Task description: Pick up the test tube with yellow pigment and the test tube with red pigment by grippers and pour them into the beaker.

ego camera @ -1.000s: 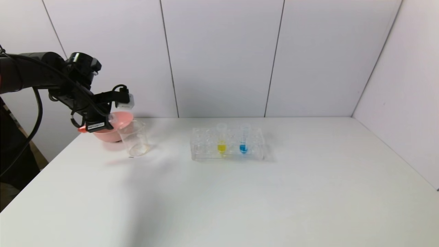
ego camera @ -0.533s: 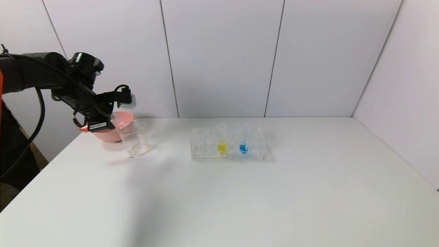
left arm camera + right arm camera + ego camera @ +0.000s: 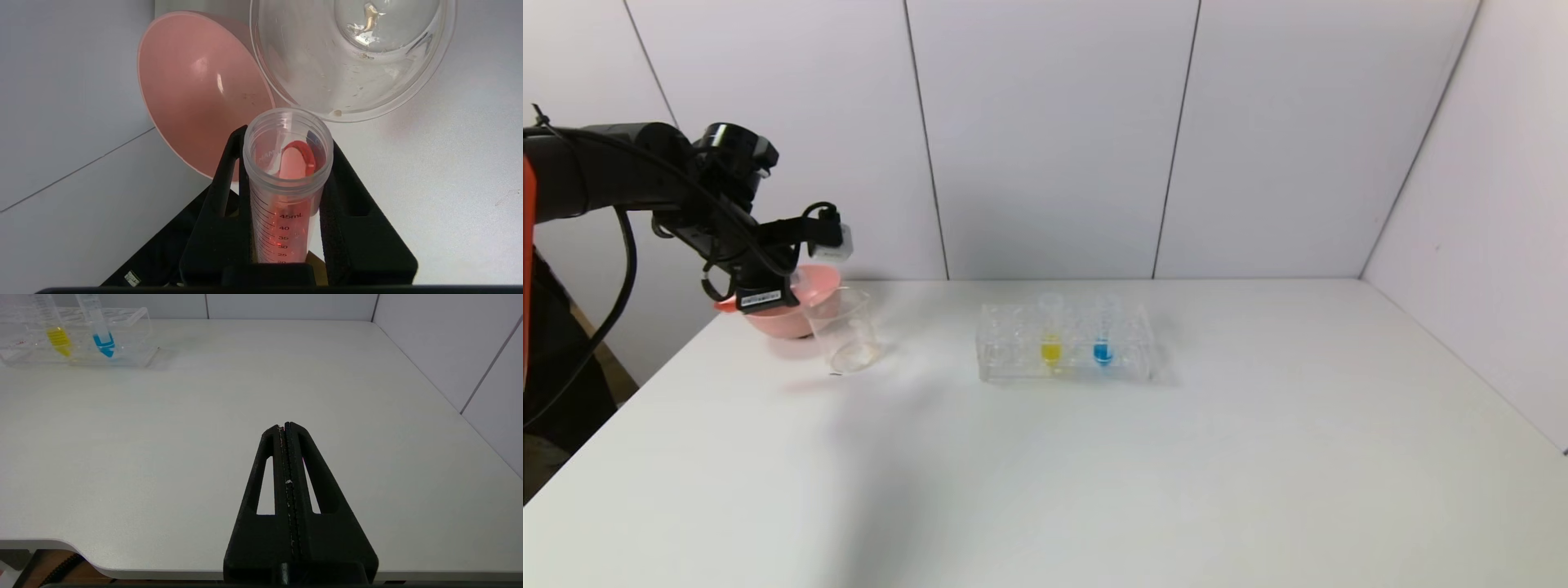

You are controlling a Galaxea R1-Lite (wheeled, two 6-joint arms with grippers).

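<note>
**A:** Nearest to us, the right gripper hovers well above the front edge of the table, fingers pressed flat together, nothing between them. It is outside the head camera's view altogether.

**B:** And it's well apart from everything else. Over on the robot's left, what's the other arm doing?

**A:** The left gripper is up in the air at the far left of the table, clenched on the test tube with red pigment. From the wrist camera you see both black fingers hugging the tube's sides, printed graduations facing the lens, the open mouth pointing toward the beaker.

**B:** Is the tube tipped?

**A:** It is lying over, and the orange-red liquid has run along the inside wall close to the mouth. The mouth sits just beside the beaker's rim; whether the two touch, I cannot tell.

**B:** And the beaker itself?

**A:** Upright on the table, with only a faint residue at its bottom. Right behind it, touching or nearly so, stands the pink bowl, partly hidden by the gripper in the head view.

**B:** Further along?

**A:** Mid-table, toward the back wall, the clear tube rack holds two tubes standing upright: the test tube with yellow pigment, and to its right the tube with blue liquid. They're well apart from both grippers.
</note>
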